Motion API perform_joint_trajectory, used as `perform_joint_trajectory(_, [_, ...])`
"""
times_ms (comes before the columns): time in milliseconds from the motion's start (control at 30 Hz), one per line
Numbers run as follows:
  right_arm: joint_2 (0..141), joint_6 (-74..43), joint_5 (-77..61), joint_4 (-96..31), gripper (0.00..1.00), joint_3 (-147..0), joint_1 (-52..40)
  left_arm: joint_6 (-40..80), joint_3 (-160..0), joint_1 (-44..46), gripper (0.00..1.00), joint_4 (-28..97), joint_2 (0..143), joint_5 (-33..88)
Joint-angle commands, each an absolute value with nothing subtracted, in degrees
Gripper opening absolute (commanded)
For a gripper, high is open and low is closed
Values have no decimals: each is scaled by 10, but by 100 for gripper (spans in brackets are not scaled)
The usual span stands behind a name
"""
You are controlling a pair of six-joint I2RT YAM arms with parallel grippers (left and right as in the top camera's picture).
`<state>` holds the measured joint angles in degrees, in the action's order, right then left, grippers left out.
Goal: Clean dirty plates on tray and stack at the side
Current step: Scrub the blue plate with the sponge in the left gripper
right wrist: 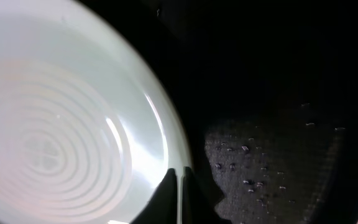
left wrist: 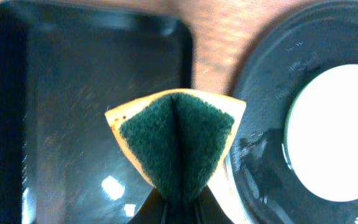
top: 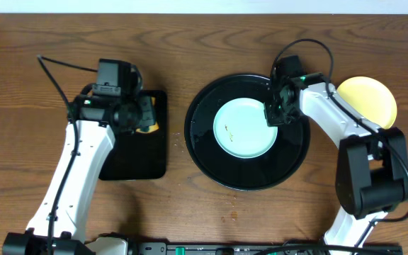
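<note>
We have the yellow plate (top: 370, 99) aside on the counter (top: 190, 42). The specked mint plate (top: 245, 127) sits on the tray (top: 204, 152), unscrubbed. The left pincer (left wrist: 179, 208) is clamped on the sponge (left wrist: 176, 140). The right pincer (top: 273, 113) is at its rim, closed.

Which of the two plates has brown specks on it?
The mint plate in the round black tray, specked left of its centre. The yellow plate, on the table beside it, shows none.
</note>
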<state>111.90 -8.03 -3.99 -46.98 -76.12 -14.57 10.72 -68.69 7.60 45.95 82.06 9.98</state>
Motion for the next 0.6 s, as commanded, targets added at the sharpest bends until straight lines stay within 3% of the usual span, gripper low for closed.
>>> perform_joint_trajectory(0, [1133,-70,-35,-480,1,-759,-144,112,-684,112,8,429,817,100])
perform_joint_trajectory(567, [1133,-131,-63,-550,1,-756,-150,115,-684,317,8,201,1003,100])
